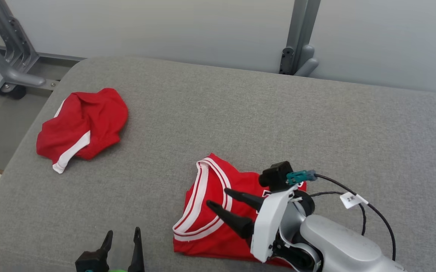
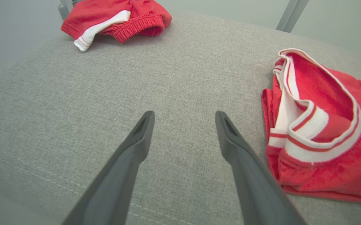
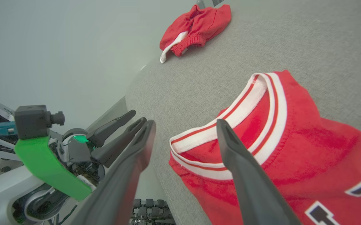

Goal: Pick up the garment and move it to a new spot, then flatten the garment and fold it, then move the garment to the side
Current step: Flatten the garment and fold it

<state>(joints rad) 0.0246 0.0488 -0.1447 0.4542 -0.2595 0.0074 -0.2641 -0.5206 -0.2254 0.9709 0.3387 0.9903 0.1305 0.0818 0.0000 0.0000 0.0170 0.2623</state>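
Grey fabric cushion (image 1: 240,113), pale wall behind. Red jersey (image 1: 240,180) lies folded near the front edge; crumpled red shorts (image 1: 85,121) sit well apart at far left. Right gripper (image 1: 217,197) hovers over the jersey collar, fingers spread, holding nothing. Left gripper (image 1: 123,231) is released too, over bare cushion beside the jersey. Likely step is the move aside: pinch through all layers, lift low, don't let the fold open.

Red jersey (image 1: 218,249) with white-striped trim — red shorts (image 1: 89,117), white band — grey cushion (image 1: 240,121).
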